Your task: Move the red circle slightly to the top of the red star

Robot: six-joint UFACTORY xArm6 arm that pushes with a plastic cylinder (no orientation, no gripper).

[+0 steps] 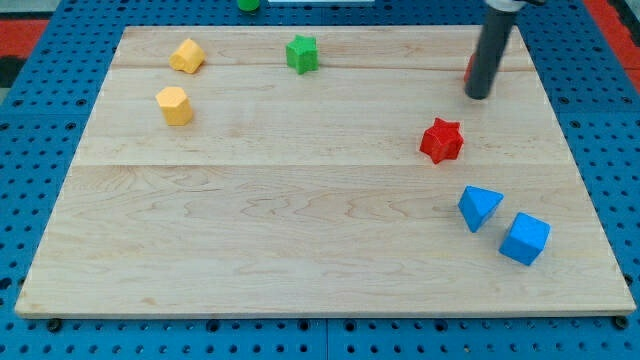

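The red star (441, 139) lies at the view's right, a little above the middle. The red circle (468, 68) is mostly hidden behind my rod; only a red sliver shows at the rod's left edge, above and slightly right of the star. My tip (479, 96) is moving over the board right beside that sliver, above and right of the red star.
A green star (302, 53) sits at top centre. Two yellow blocks (187, 56) (175, 105) sit at top left. A blue triangle (479, 207) and a blue cube (525, 238) lie at lower right. A green block (247, 4) shows off the board's top edge.
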